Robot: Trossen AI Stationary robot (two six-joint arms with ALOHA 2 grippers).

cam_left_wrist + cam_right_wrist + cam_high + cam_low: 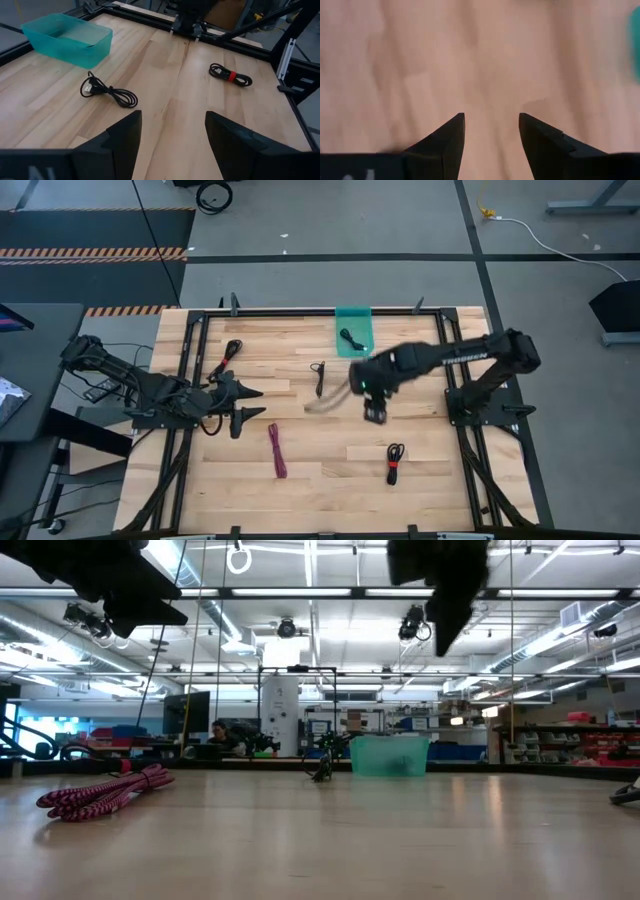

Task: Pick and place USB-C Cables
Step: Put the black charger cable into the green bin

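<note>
Several USB-C cables show. One black cable (349, 338) lies inside the teal bin (353, 314) at the table's far edge. On the wood lie a black cable (319, 375) (107, 92), a purple cable (276, 450) (105, 792), a black cable with a red tie (394, 463) (230, 76), and a black-and-red cable (228, 355) at the far left. My right gripper (375, 415) (491, 130) hangs open above bare wood near the table's middle, holding nothing. My left gripper (255, 405) (172, 132) stands open at the left, above the table.
A black frame rail (300, 311) runs around the tabletop. Bare wood lies between the cables at the middle and near side. The right arm (450, 358) reaches across the table's right half. Beyond the table the low view shows a room with shelves.
</note>
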